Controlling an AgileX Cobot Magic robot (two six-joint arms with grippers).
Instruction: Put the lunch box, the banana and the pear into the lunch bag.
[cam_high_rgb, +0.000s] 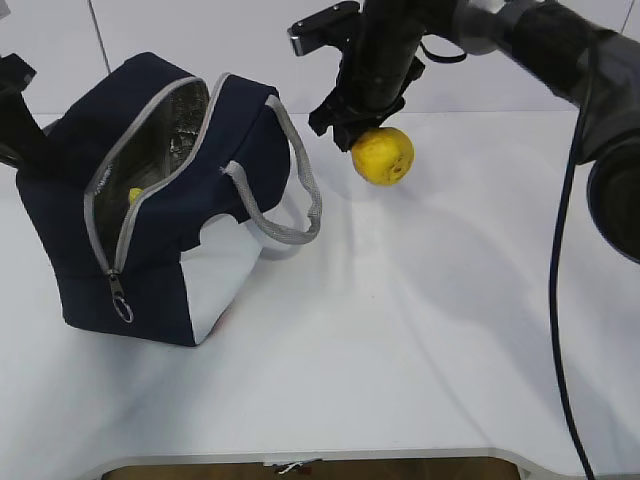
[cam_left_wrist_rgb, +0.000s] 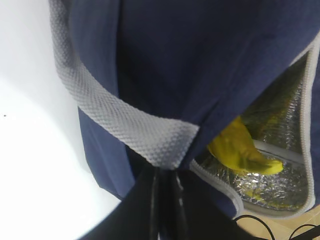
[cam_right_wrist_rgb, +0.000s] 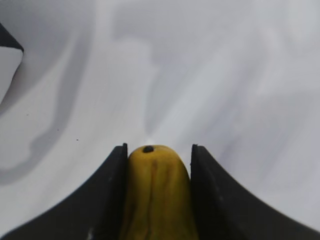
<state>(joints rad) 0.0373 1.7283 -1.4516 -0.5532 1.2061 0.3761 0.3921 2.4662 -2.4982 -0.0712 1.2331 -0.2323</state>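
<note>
The navy lunch bag (cam_high_rgb: 150, 200) stands on the white table (cam_high_rgb: 400, 340), its grey zipper open along the top and front so the silver foil lining shows. To the right of the bag, well apart from it, the right gripper (cam_high_rgb: 365, 135) grasps the pear (cam_high_rgb: 382, 155) from above; the yellow fruit hangs below the jaws, well above the table, clear of the surface. In the right wrist view the two black fingers (cam_right_wrist_rgb: 107, 200) press against both sides of the pear (cam_right_wrist_rgb: 156, 195), its dark tip pointing forward, with only the table (cam_right_wrist_rgb: 225, 75) beyond it.

At the bag's far left side the left gripper (cam_left_wrist_rgb: 167, 200) is clenched on the grey webbing handle (cam_left_wrist_rgb: 125, 120), the strap running down into the closed jaws. Through the opening just right of that handle, the banana (cam_left_wrist_rgb: 240, 150) lies inside the bag on the foil lining (cam_left_wrist_rgb: 280, 105), and a pale rounded rim shows behind it, too little to name. In the exterior view a small patch of yellow (cam_high_rgb: 134, 195) shows inside the bag's mouth. The other grey handle (cam_high_rgb: 290, 190) droops down the bag's right side toward the pear.
</note>
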